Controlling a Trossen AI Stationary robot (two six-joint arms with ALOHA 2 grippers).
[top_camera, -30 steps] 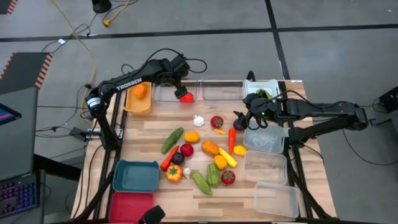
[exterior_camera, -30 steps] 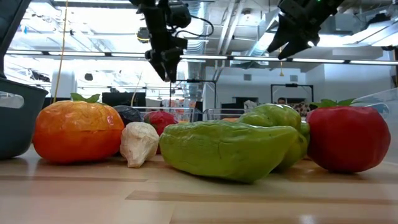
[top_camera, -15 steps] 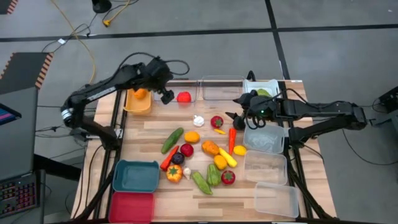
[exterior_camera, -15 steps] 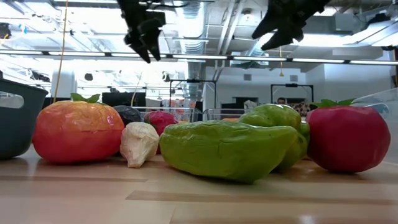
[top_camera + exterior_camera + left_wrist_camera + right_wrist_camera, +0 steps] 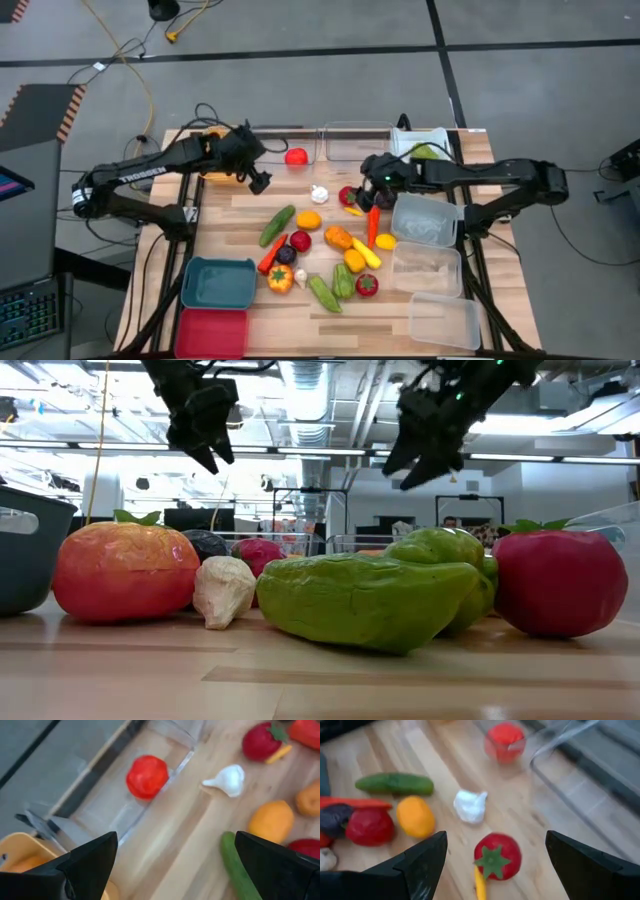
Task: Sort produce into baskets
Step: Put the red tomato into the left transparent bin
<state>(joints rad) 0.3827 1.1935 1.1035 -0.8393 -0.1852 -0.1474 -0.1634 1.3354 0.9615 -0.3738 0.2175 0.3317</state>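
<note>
The left claw (image 5: 258, 181) hangs spread wide and holding nothing, up off the wooden worktop (image 5: 230, 218) near its far-left corner, just in front of the orange-yellow plastic bin (image 5: 214, 168). A round red toy fruit (image 5: 295, 156) sits by itself in the clear plastic bin (image 5: 272, 146) next to that one along the far edge. The right claw (image 5: 368, 192) is spread too, nothing in it, hovering over the middle of the far half right above a red toy tomato with a green stem (image 5: 348, 195), with a white toy garlic bulb (image 5: 319, 194) just beside that. The rest of the toy produce lies in a loose pile around the worktop's centre: a long green cucumber (image 5: 277, 225), a round orange fruit (image 5: 308, 219), an orange carrot (image 5: 373, 226) and more toward the near edge. 2 coloured bins sit at the near-left corner, a teal one (image 5: 217, 283) and a red one (image 5: 210, 333), and 3 clear bins (image 5: 425, 268) line the right edge.
</note>
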